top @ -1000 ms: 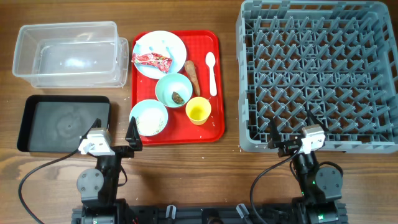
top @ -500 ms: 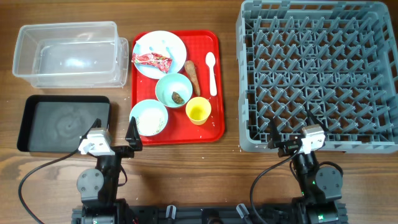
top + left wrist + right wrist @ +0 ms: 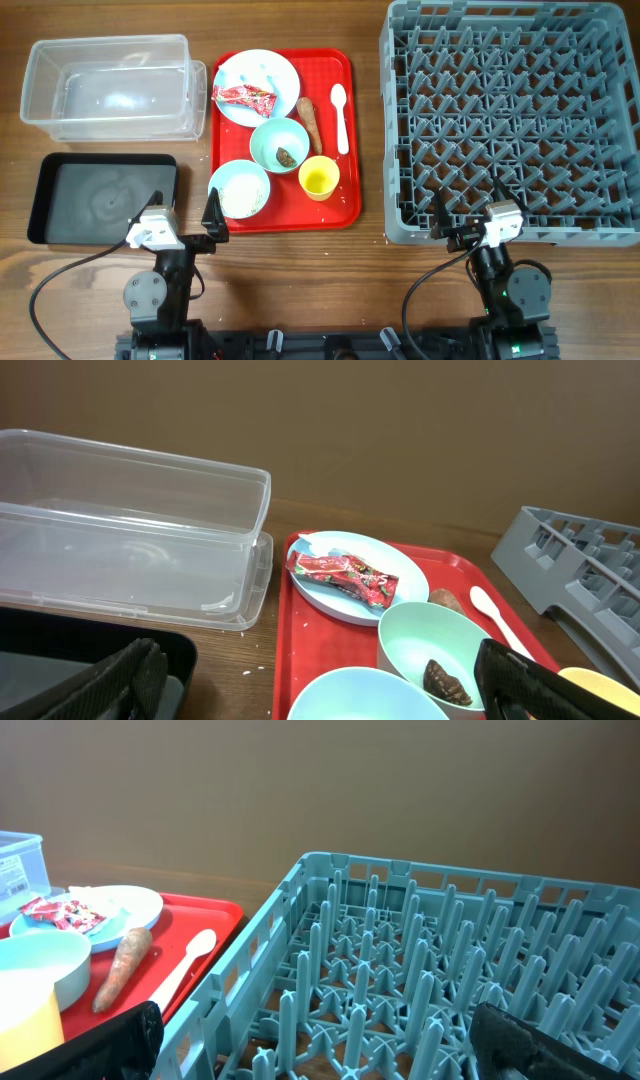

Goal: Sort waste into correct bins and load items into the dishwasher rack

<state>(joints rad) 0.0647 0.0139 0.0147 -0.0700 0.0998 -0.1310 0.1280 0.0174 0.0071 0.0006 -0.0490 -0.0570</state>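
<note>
On the red tray (image 3: 340, 205) sit a pale blue plate (image 3: 270, 72) with a red wrapper (image 3: 245, 96), a brown stick (image 3: 310, 118), a white spoon (image 3: 340, 115), a bowl (image 3: 270, 138) holding a dark scrap (image 3: 286, 156), a bowl of white crumbs (image 3: 239, 189) and a yellow cup (image 3: 319, 178). The clear tub (image 3: 110, 88) and black tray (image 3: 105, 197) lie to the left, the grey rack (image 3: 510, 120) to the right. My left gripper (image 3: 185, 208) hangs open by the tray's front left corner. My right gripper (image 3: 467, 205) stands open at the rack's front wall.
White crumbs (image 3: 248, 670) are scattered on the wood between the black tray (image 3: 60, 635) and the red tray (image 3: 290, 660). Both arm bases stand at the table's front edge. A strip of bare wood separates the red tray from the rack.
</note>
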